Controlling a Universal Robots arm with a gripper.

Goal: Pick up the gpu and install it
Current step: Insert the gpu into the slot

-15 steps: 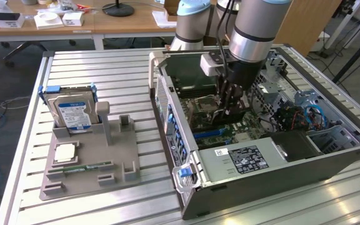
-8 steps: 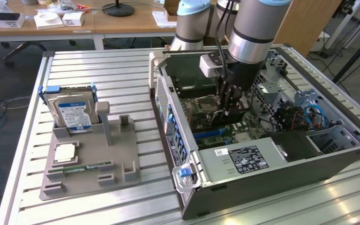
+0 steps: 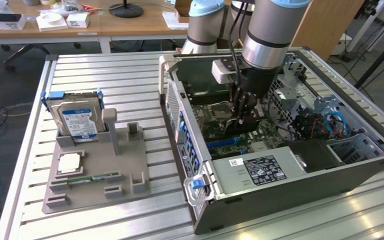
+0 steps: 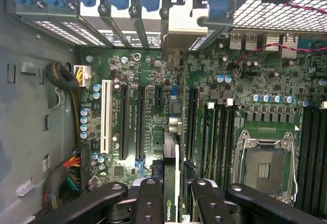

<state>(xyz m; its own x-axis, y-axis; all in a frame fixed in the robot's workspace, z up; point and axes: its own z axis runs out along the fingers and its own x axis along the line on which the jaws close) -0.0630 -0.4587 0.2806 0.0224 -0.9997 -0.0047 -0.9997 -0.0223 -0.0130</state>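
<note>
Item: gpu, clamped edge-on in my pincer, low inside the open computer case, among the motherboard's black expansion slots (whether its edge is seated, I cannot tell). Hazards, in my judgement: a slight tilt or sideways offset lands its contacts beside the slot. Its bracket end may also snag the rear slot frame and lever the card in my grip.

Bright, even daylight fills the room, and the slatted metal table glares white along its ribs, strongest toward the exterior view's lower right. The open computer case is dimmer inside, shaded beneath the arm. From the wrist, the perforated vents blow out white, and the gpu catches a pale gleam along its edge.
</note>
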